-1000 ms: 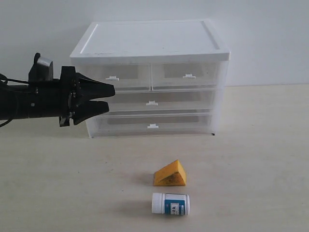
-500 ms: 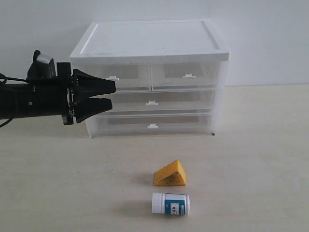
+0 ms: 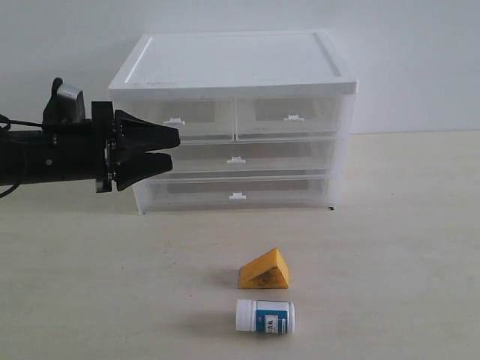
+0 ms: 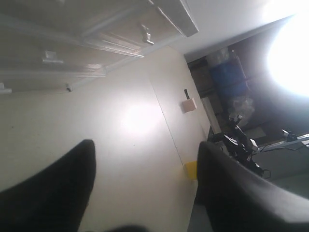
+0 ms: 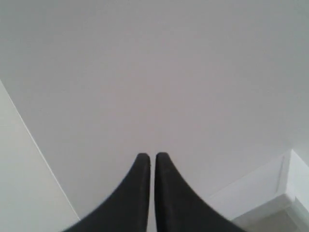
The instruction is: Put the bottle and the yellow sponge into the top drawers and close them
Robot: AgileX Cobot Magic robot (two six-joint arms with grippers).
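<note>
The white bottle [image 3: 265, 316] lies on its side near the table's front edge. Just behind it rests the yellow sponge [image 3: 264, 271], a wedge. Both top drawers, left [image 3: 187, 120] and right [image 3: 289, 118], sit shut under the white lid of the chest [image 3: 232, 60]. My left gripper [image 3: 174, 148] hovers open at the chest's left front corner, level with the left top drawer and pointing right. In the left wrist view the left gripper [image 4: 145, 150] has nothing between its fingers. The right gripper [image 5: 152, 157] is shut and empty, facing a white wall.
Two full-width drawers [image 3: 237, 160] lie below the top pair, both shut. The chest [image 4: 96, 29] shows at an edge of the left wrist view. The pale table [image 3: 390, 247] stretches bare to the right of the objects.
The left gripper has risen slightly beside the chest's left corner. Bottle, sponge and drawers have not moved.
</note>
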